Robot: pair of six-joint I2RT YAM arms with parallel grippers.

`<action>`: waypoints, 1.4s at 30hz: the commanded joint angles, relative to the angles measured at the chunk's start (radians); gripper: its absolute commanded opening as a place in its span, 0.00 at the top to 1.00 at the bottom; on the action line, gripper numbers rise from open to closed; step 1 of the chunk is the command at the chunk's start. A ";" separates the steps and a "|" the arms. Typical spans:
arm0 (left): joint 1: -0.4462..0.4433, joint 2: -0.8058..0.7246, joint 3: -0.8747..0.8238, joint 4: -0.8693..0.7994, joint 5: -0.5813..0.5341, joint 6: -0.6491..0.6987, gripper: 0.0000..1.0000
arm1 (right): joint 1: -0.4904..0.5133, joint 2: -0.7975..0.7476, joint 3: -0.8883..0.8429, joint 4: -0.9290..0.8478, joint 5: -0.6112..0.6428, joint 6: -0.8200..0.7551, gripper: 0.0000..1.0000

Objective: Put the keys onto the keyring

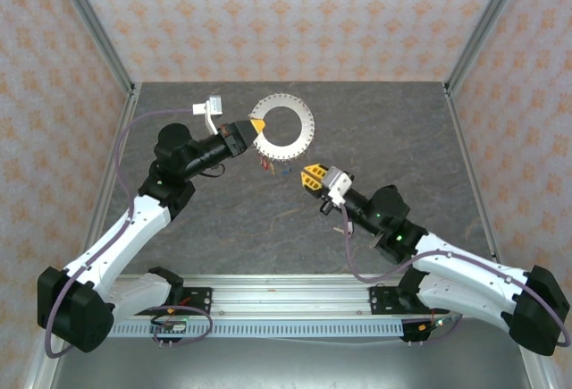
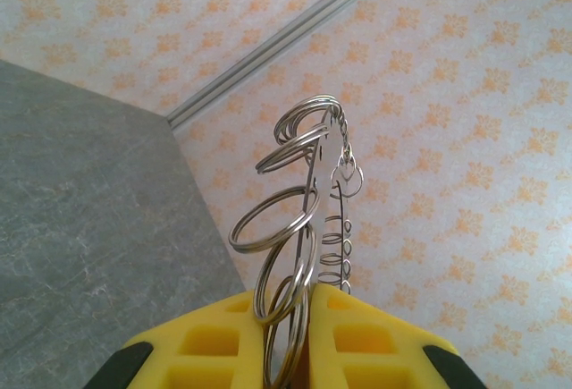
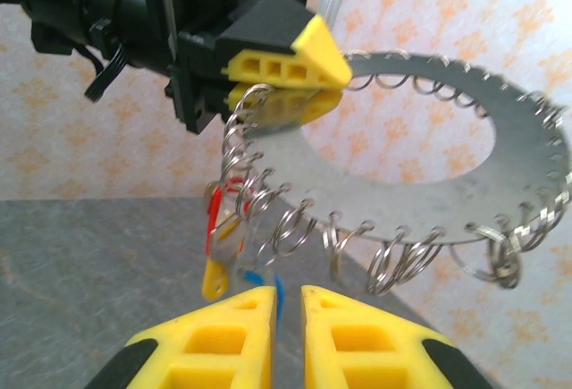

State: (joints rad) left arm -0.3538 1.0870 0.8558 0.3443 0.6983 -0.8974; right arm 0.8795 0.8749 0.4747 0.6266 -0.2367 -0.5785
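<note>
Our left gripper (image 1: 258,126) clamps the ring (image 1: 299,143) at nine o'clock; right gripper (image 3: 287,294) narrow at keys (image 3: 213,279), grip unclear; threading next.

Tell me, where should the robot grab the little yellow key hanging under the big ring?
Grab the yellow key by its bottom end, coming up from below. It dangles loose under the ring, and the left end effector pinches the rim above, so the top is crowded.
</note>
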 commanded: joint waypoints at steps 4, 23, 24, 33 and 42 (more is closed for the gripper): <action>-0.005 -0.032 0.054 0.021 -0.002 0.030 1.00 | 0.006 0.037 0.059 0.041 -0.010 -0.062 0.82; -0.007 -0.044 0.049 0.005 -0.016 0.030 1.00 | 0.006 0.133 0.085 0.040 0.112 -0.041 0.75; -0.007 -0.043 0.049 0.005 -0.018 0.032 1.00 | 0.006 0.137 0.085 0.052 0.089 -0.029 0.75; -0.007 -0.039 0.049 -0.001 -0.029 0.031 1.00 | 0.006 0.144 0.096 -0.031 -0.054 -0.022 0.72; -0.007 -0.042 0.051 -0.011 -0.036 0.035 1.00 | 0.006 0.150 0.059 0.043 0.053 0.073 0.71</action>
State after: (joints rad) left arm -0.3538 1.0660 0.8577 0.3035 0.6716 -0.8875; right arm 0.8810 1.0267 0.5468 0.5865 -0.2237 -0.5571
